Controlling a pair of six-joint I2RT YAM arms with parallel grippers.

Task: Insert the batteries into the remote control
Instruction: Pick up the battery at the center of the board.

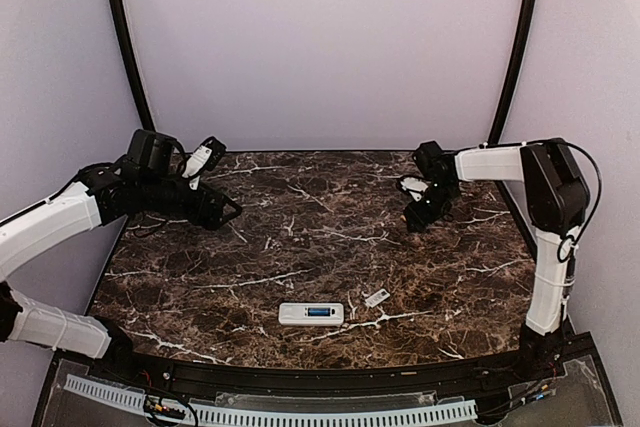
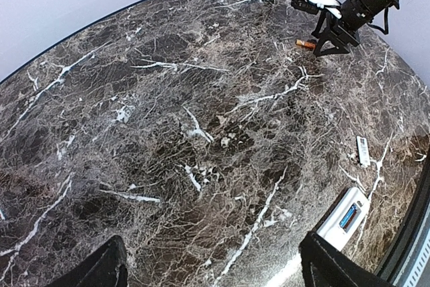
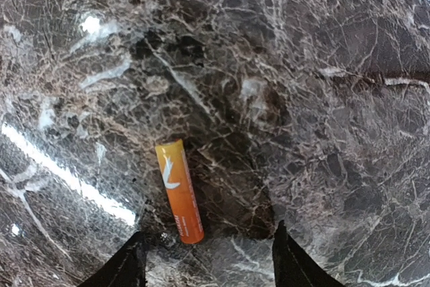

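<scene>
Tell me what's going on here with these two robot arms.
The right fingers hang open over an orange battery lying on the marble table, not gripping it. The left fingers are open and empty at the left. The remote control lies near the front edge, compartment up, a small white cover beside it.

Orange battery (image 3: 179,191), white remote (image 1: 311,314), white-veined brown table (image 1: 300,207)

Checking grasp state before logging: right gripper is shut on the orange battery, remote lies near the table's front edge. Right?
Not quite. The right gripper is open, not shut on the battery: the right wrist view shows the cell lying flat on the table with the jaws spread wide. The remote control does lie near the front edge.
</scene>
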